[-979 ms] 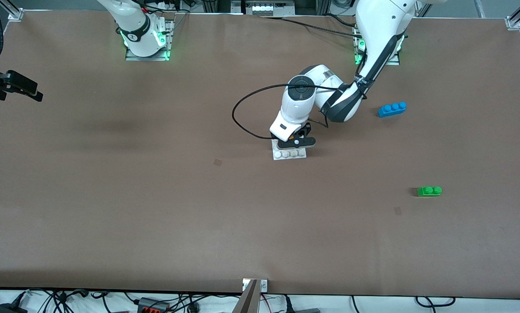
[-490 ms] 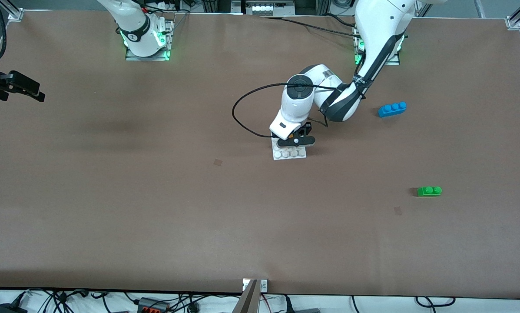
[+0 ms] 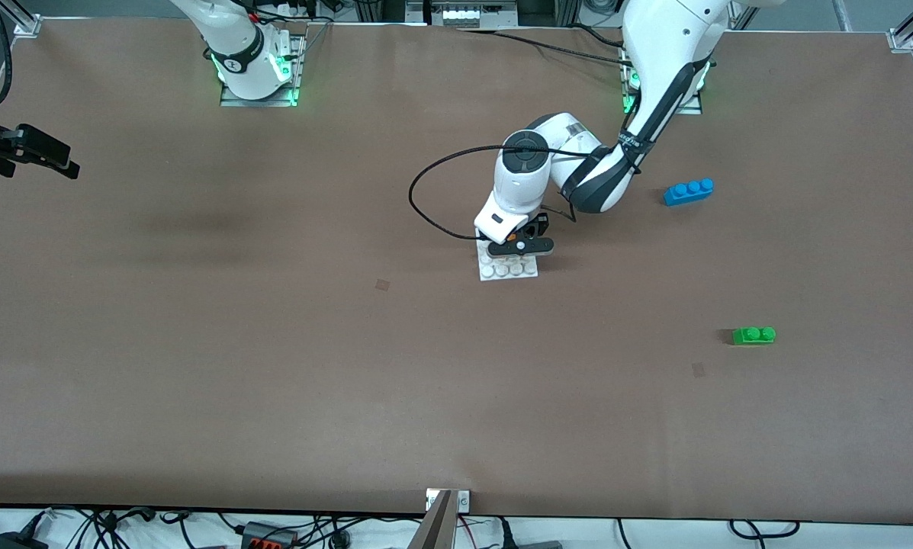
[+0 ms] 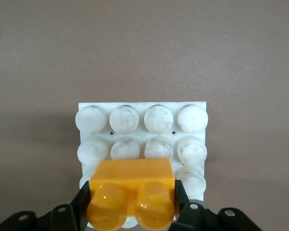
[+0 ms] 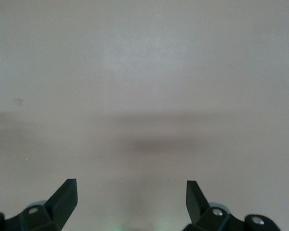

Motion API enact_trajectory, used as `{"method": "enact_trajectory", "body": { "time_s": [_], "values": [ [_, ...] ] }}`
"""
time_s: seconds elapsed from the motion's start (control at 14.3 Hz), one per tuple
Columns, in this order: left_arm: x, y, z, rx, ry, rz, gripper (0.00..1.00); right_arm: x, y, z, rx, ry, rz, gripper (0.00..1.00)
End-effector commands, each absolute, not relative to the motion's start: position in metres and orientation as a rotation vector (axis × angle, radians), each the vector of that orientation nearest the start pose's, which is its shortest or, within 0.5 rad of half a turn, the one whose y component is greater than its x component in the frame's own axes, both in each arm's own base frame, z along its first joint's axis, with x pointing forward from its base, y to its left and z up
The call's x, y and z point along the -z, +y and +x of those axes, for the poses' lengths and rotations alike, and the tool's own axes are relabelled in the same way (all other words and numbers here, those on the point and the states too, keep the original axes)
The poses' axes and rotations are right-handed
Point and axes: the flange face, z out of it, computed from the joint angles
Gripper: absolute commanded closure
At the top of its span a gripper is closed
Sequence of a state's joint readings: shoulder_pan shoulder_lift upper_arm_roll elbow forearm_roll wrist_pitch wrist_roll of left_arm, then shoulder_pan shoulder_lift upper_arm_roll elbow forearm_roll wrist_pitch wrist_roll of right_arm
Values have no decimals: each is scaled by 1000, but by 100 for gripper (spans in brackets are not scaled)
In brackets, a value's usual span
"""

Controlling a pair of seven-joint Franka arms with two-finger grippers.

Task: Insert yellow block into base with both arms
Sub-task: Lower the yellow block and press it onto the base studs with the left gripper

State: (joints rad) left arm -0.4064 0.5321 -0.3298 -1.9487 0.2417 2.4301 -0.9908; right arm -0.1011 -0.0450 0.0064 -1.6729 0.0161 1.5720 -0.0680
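The left gripper (image 4: 131, 207) clenches the small orange-yellow two-stud plastic block (image 4: 133, 191) over the flat white square studded base (image 4: 142, 126), which lies mid-table. The step in hand seems to be the insertion; next the block must align with the studs and press straight down. The right gripper (image 5: 131, 192) waits released over bare table at the right arm's end

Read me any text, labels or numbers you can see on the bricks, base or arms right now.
None can be read.
The left arm has small white print on its dark band: too small to read.
The yellow block, held in the left hand over the base, bears no marking, nor does the base.
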Motion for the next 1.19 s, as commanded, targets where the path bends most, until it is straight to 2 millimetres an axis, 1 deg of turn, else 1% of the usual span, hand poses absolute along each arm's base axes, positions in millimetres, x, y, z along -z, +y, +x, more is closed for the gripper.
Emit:
{"method": "enact_trajectory", "body": {
  "time_s": [0.0, 0.14, 0.35, 0.63, 0.7, 0.84, 1.12],
  "values": [
    [-214, -410, 456, 3, -156, -3120, 53, -602, -46, 534, -77, 66, -3120, 0],
    [-213, -411, 457, 11, -154, -3130, 53, -602, -46, 534, -75, 66, -3121, 0],
    [-204, -411, 456, 23, -124, -3130, 53, -602, -46, 534, -75, 68, -3120, 0],
    [-203, -410, 456, 21, -125, -3128, 53, -602, -46, 533, -77, 65, -3123, 0],
    [-202, -409, 454, 14, -120, -3125, 53, -602, -46, 533, -78, 65, -3123, 0],
    [-202, -414, 447, -2, -103, -3133, 53, -602, -45, 534, -75, 63, -3122, 0],
    [-201, -409, 447, -16, -111, -3133, 53, -602, -44, 534, -75, 61, -3124, 0]
  ]
}}
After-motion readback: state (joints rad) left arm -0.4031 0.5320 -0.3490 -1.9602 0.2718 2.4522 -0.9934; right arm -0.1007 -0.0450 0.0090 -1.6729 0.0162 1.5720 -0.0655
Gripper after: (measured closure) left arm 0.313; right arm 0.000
